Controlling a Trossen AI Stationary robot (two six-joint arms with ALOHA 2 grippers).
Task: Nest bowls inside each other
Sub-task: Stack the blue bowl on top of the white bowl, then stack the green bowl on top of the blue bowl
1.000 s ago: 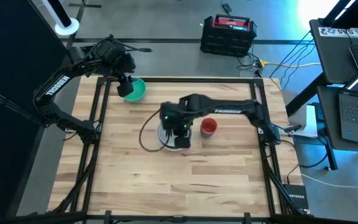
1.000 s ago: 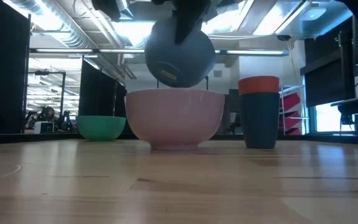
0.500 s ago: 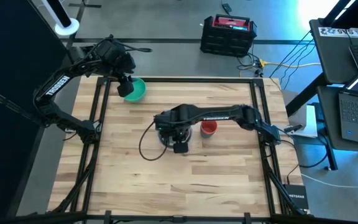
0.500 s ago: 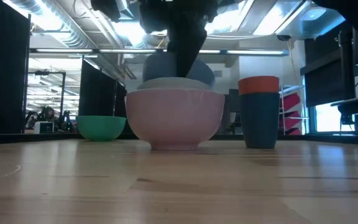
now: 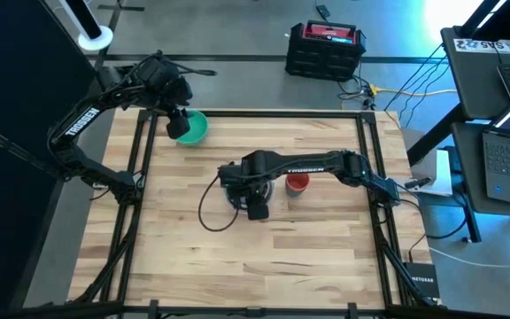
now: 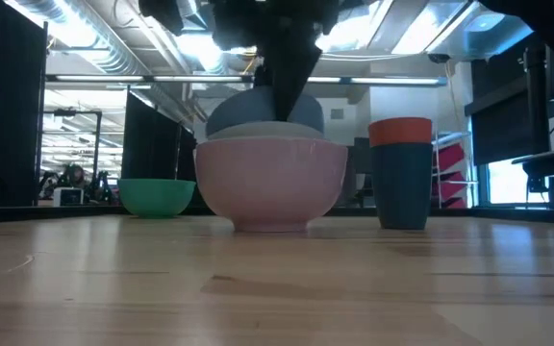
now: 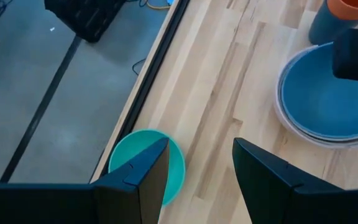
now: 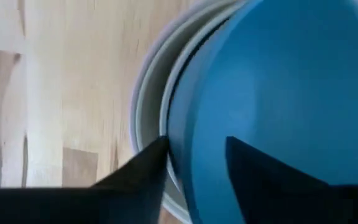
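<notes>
My right tool [image 5: 253, 206] sits at the centre of the overhead frame, down over a stack of bowls on the wooden counter [image 5: 308, 257]. In the level view a light blue bowl [image 6: 264, 113] rests tilted inside a large pink bowl [image 6: 271, 183], its rim showing just above the larger bowl's rim at centre frame. My right wrist camera shows the blue bowl's rim between my two dark fingers [image 8: 143, 163]: one finger lies outside the wall, the other inside. The fingers are letting go of the rim.

Just beside the stack, right of centre, stands a small red cup [image 6: 400, 130] nested upright in a dark blue one [image 6: 401, 185]; overhead only its red top shows.

My left tool [image 5: 177, 124] hangs at the upper left of the overhead frame, over the counter's far corner, fingers partly open and holding nothing. A green bowl [image 5: 193, 127] sits on the counter there, partly under that tool, well apart from the stack. In the level view it shows at the left, behind the pink bowl.
</notes>
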